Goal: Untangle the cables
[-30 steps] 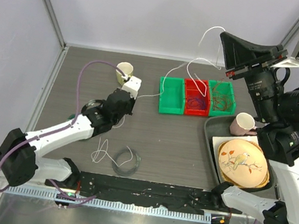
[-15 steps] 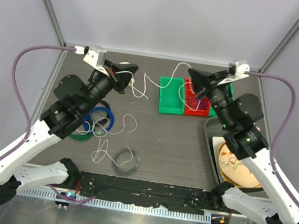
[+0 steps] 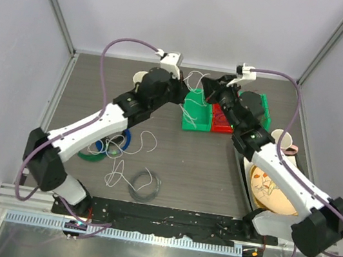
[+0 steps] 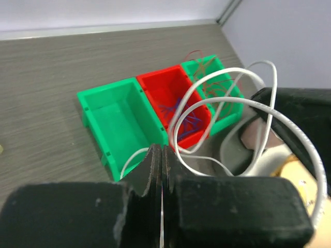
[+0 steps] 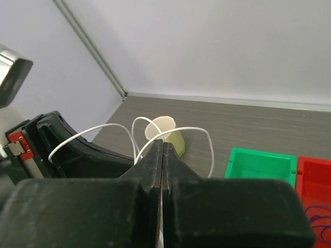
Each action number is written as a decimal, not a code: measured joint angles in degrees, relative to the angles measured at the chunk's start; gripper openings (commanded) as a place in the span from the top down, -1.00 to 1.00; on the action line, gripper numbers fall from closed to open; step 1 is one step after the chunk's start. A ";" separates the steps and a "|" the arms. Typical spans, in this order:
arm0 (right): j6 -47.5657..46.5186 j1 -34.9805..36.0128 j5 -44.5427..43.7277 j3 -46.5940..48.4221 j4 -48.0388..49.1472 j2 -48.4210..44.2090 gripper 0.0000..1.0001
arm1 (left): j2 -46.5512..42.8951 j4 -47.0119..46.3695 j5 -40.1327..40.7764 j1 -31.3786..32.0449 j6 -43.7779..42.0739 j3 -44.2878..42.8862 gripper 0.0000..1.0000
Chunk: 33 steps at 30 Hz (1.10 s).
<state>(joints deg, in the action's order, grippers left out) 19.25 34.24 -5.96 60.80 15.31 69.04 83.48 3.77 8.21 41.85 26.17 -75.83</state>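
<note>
A white cable (image 3: pixel 197 79) loops in the air between my two grippers above the left green bin (image 3: pixel 193 114). In the top view my left gripper (image 3: pixel 181 95) comes in from the left and my right gripper (image 3: pixel 212 91) from the right, tips close together. My left gripper (image 4: pixel 162 150) is shut on the white cable (image 4: pixel 234 103), which leaves both sides of its jaws. My right gripper (image 5: pixel 162 144) is shut on the same white cable (image 5: pixel 178 129). Blue-purple cables (image 4: pixel 179 110) lie in the red bin (image 4: pixel 166 89), red cables (image 4: pixel 209 76) in the right green bin (image 3: pixel 253 113). More white cables (image 3: pixel 147 140) lie on the table.
A yellow-green cup (image 3: pixel 141 79) stands at the back left. Blue ring (image 3: pixel 125 139), green ring (image 3: pixel 91 155) and dark grey coil (image 3: pixel 145 184) lie in front. At the right, a tray (image 3: pixel 243 154) carries a pink mug (image 3: pixel 281 143) and a patterned plate (image 3: pixel 276 187).
Both arms have swung inward and their grippers now meet over the left green bin. The white cable hangs bunched between them. The left jaws have closed fully.
</note>
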 measured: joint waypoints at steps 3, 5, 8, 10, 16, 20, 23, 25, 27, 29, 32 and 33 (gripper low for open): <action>2.23 -2.23 0.09 0.00 2.82 5.55 0.98 | 6.27 2.71 3.32 -0.02 1.40 -5.27 0.99; 3.82 -3.78 0.55 0.00 4.31 9.18 0.98 | 10.67 3.69 5.38 -0.07 2.40 -9.31 0.99; 6.45 -5.97 1.84 0.00 5.99 14.58 0.98 | 15.69 5.05 7.23 -0.37 3.72 -13.49 1.00; 8.13 -7.39 2.82 0.00 7.74 17.88 0.98 | 19.28 6.49 8.22 -0.63 4.70 -16.57 1.00; 10.08 -9.18 2.97 0.00 10.19 25.62 0.98 | 28.72 8.90 9.31 -1.79 6.58 -22.93 1.00; 9.84 -9.18 2.45 -0.17 9.68 28.39 0.98 | 34.49 11.52 9.88 -2.16 6.91 -27.04 0.99; 9.35 -9.18 2.71 -0.37 8.48 29.35 0.93 | 38.38 13.42 9.86 -2.25 7.21 -30.21 1.00; 8.98 -9.18 3.30 -0.37 6.84 29.66 0.73 | 40.09 14.62 9.84 -2.27 7.78 -31.56 1.00; 8.70 -9.18 3.72 -0.39 4.81 29.77 0.56 | 41.09 15.67 9.84 -2.29 8.28 -32.30 0.99; 8.37 -9.18 3.91 -0.39 2.62 29.81 0.23 | 41.53 16.48 9.81 -2.43 8.98 -32.61 1.00; 8.02 -9.18 4.70 -0.74 0.35 29.57 -0.04 | 41.55 17.27 9.60 -2.60 9.75 -32.61 1.00; 8.09 -9.20 5.25 -1.09 -0.55 29.16 -0.08 | 41.55 17.33 9.55 -2.64 9.90 -32.61 0.99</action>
<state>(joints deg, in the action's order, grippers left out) 27.33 25.04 -0.71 59.70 14.76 98.19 125.03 21.10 17.76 39.20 36.07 -108.44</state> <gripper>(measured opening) 0.465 0.016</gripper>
